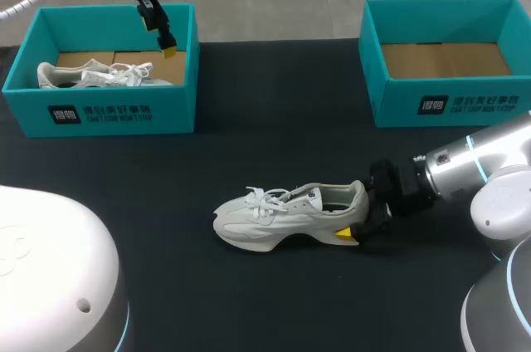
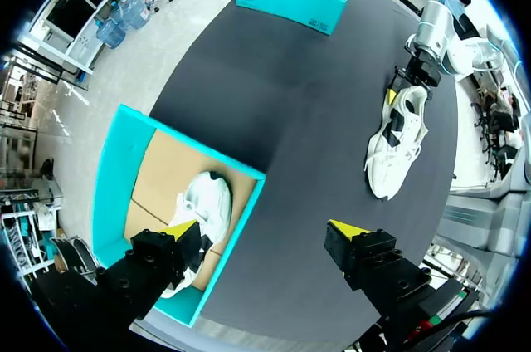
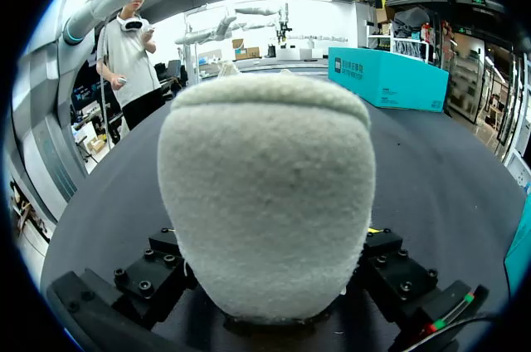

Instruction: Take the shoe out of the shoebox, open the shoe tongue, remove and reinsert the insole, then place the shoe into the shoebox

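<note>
The black table carries two teal boxes: the left shoebox at its far left corner with a second shoe inside, and the right shoebox at its far right corner, showing bare cardboard. The shoe stands on its sole mid-table, nearer the near edge, toe toward the left edge and well apart from both boxes — open room all round. My right gripper is clamped across its heel. My left gripper hangs spread wide over the left shoebox, holding nothing. I judge the shoe light, soft-walled above and stiffer at sole and heel — so the heel is the firm hold, while the laces call for a gentle pinch.
</note>
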Action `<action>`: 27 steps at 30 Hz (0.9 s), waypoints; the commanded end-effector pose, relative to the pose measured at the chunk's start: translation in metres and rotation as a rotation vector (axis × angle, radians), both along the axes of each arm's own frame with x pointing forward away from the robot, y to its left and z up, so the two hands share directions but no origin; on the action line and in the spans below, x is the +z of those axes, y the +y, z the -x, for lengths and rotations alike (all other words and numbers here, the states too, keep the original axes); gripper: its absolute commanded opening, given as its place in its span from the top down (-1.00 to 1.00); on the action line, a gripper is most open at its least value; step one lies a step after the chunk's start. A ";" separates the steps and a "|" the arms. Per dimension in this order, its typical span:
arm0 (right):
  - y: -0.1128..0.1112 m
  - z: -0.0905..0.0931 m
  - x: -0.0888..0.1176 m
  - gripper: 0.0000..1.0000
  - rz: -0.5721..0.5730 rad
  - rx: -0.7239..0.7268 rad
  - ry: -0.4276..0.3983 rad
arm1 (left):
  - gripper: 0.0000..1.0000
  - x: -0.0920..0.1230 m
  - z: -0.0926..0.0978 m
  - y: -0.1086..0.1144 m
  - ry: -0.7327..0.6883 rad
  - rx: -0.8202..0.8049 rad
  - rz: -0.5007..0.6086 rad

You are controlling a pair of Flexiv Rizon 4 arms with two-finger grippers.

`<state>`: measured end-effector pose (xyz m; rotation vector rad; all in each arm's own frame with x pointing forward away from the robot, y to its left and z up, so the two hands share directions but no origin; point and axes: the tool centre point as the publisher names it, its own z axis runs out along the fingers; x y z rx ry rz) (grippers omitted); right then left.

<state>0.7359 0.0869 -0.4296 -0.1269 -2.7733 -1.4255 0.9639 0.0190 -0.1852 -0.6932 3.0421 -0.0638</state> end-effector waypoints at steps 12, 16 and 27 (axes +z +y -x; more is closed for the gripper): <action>0.004 0.000 -0.005 1.00 0.002 0.000 0.001 | -1.00 -0.004 0.014 -0.016 -0.014 -0.043 -0.023; 0.004 0.000 -0.005 1.00 0.002 0.000 0.001 | -1.00 -0.004 0.014 -0.016 -0.014 -0.043 -0.023; 0.004 0.000 -0.005 1.00 0.002 0.000 0.001 | -1.00 -0.003 0.015 -0.027 0.016 0.078 -0.018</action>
